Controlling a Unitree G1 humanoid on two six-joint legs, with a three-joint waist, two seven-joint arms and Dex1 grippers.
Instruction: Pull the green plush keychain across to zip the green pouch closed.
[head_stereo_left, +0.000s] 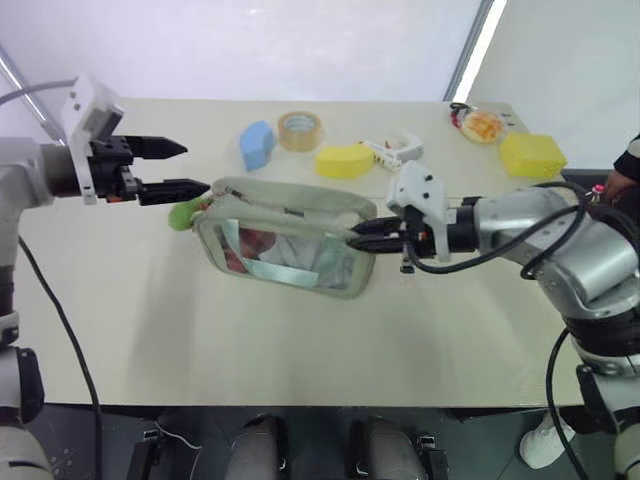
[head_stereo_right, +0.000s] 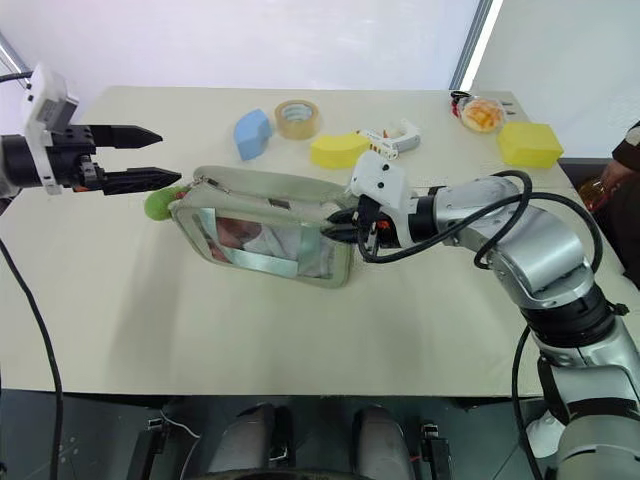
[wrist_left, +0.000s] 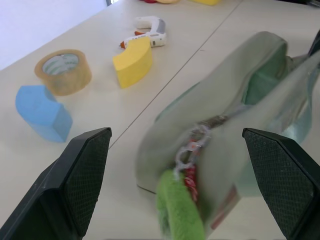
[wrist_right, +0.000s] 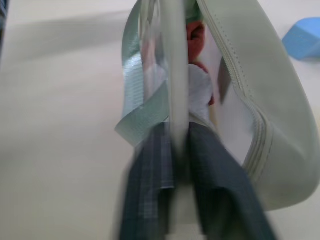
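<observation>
The green pouch stands on the table's middle with its zipper along the top and a clear window facing me. The green plush keychain hangs at the pouch's left end, and in the left wrist view it dangles from the zipper pull. My left gripper is open just above and left of the keychain, not touching it. My right gripper is shut on the pouch's right end; the right wrist view has its fingers clamped on the pouch's edge.
Behind the pouch lie a blue sponge, a tape roll, a yellow sponge and a white tool. A yellow block and a small dish sit at the back right. A person's hand is at the right edge.
</observation>
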